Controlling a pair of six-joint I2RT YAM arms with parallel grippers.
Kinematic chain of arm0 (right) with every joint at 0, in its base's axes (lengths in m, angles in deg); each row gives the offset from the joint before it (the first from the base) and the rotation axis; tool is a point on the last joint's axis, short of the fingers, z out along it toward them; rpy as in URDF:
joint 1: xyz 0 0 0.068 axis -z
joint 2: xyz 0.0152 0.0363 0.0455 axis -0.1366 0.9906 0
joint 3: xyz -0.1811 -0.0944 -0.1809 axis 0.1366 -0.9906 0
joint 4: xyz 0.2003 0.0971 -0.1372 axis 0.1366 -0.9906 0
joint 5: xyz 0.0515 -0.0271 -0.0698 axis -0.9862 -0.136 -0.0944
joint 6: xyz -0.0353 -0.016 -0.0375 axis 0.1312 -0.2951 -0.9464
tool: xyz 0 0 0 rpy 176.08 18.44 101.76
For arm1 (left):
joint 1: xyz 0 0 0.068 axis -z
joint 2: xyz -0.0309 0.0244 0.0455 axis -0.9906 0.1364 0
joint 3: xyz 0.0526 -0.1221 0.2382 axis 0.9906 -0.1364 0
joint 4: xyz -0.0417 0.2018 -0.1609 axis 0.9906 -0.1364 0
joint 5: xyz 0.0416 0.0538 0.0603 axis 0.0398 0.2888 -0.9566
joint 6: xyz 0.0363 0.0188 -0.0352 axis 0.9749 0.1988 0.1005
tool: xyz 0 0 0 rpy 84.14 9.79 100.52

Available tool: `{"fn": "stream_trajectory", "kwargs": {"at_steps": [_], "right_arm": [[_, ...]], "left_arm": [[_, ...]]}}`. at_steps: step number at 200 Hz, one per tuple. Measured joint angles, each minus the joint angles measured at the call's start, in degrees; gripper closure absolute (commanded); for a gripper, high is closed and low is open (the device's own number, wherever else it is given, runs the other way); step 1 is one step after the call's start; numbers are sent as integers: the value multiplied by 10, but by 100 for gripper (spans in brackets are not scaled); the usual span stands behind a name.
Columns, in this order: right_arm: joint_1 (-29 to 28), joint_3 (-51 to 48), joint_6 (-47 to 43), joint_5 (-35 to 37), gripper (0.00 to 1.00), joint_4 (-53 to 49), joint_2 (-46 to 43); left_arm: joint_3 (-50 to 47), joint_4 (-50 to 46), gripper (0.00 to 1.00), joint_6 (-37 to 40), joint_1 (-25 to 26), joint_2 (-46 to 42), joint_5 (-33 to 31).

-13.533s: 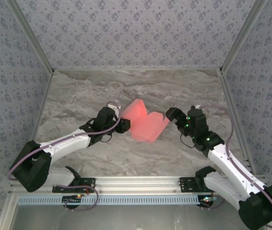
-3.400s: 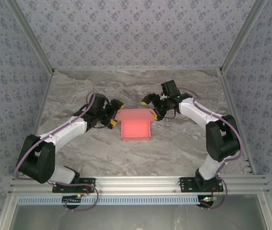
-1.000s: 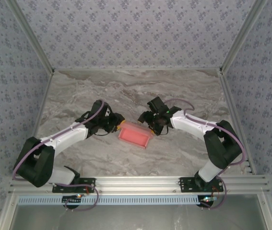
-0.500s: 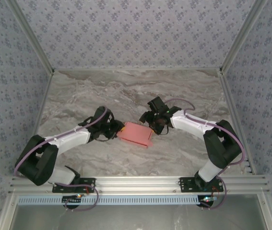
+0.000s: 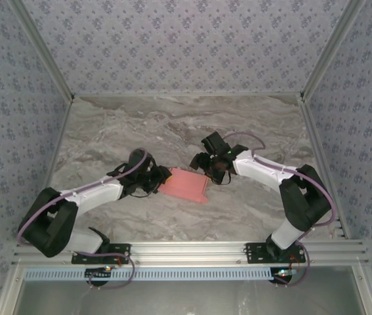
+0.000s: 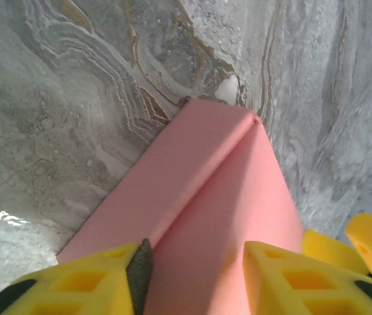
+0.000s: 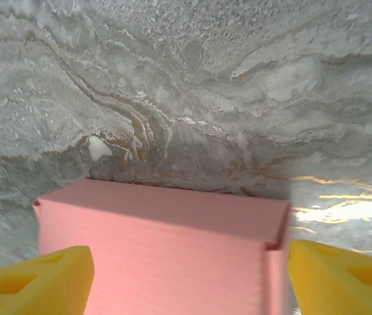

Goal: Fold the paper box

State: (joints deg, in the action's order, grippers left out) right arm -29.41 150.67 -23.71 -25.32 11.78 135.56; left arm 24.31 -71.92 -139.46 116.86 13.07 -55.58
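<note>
- The box [image 5: 186, 186] lies low on the bench [image 5: 107, 131], about midway between the left and right edges and a little nearer the near edge than the far one.
- It looks closed up: the wrist views show a flat pink top face meeting a side face along a crisp fold.
- The left arm comes from the near-left corner and stretches low across the bench, its white forearm running right toward the middle.
- The left claw [image 5: 163, 178] meets the box's left end.
- Seen from the left wrist, its yellow fingers [image 6: 74, 282] stand apart with the box's folded edge running between them. I cannot tell whether they press on the card.
- The right arm rises from the near-right corner, its elbow toward the right edge and its forearm angling left and away. The wrist tips down over the box's far-right corner.
- The right claw [image 5: 206, 172] is spread wide.
- Seen from the right wrist, one finger [image 7: 35, 282] sits at each side of the box, spanning its width. I cannot tell whether they are gripping or only flanking it.
- The two claws sit near each other, with the box between them.
</note>
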Motion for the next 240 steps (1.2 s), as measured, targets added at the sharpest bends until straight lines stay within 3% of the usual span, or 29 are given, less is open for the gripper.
{"fn": "stream_trajectory", "kwargs": {"at_steps": [39,98,139,198,240], "right_arm": [[0,17,-98,47,17,-77,-51],[-23,4,-156,55,17,-98,-74],[-40,12,-203,55,17,-95,-48],[-42,27,-281,22,17,-37,16],[-40,-11,-330,-10,16,27,13]], "left_arm": [[-31,-64,31,65,2,-77,-63],[-92,-89,31,110,2,-157,-116],[-104,-76,46,155,2,-142,-153],[-95,33,59,217,3,-59,-190],[-73,68,65,254,2,-20,-178]]}}
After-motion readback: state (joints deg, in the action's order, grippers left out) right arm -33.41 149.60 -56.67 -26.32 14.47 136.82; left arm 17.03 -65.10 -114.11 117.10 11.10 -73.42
